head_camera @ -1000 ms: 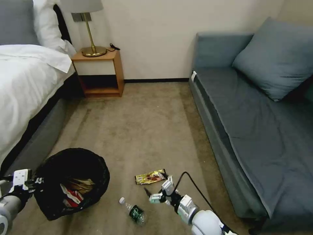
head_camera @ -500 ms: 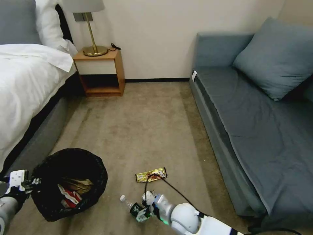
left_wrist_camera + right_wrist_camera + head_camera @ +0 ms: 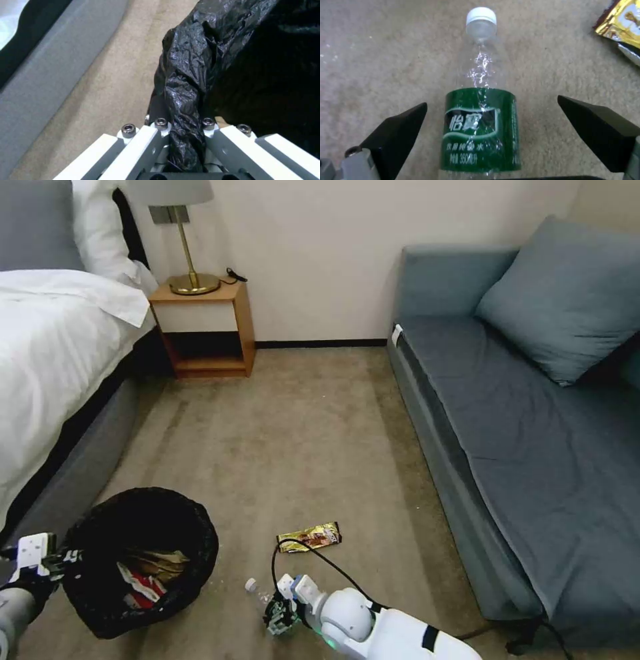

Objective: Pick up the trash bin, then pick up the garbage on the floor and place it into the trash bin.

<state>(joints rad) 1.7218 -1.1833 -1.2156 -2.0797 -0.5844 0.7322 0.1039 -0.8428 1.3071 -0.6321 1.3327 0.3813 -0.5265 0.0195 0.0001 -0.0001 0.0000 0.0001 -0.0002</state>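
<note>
left gripper [image 3: 182, 150]: clamped, low at robot's left | right gripper [image 3: 491, 117]: spread wide, seemingly near the floor

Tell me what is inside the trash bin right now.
Inside the trash bin, in the head view, lie a red-and-white wrapper and a brown paper bag against the black liner. Whatever sits beneath them is covered. The left gripper pinches the bin's bagged rim.

Right arm [image 3: 393, 637]: glossy white rounded shell with a black band; a black cable [image 3: 313, 553] loops behind the fingers. Right fingers [image 3: 396, 135]: black wedge-shaped pads on grey mounts. Left fingers [image 3: 140, 147]: white flat bars, socket-head screws [image 3: 128, 129] at their tips.
</note>
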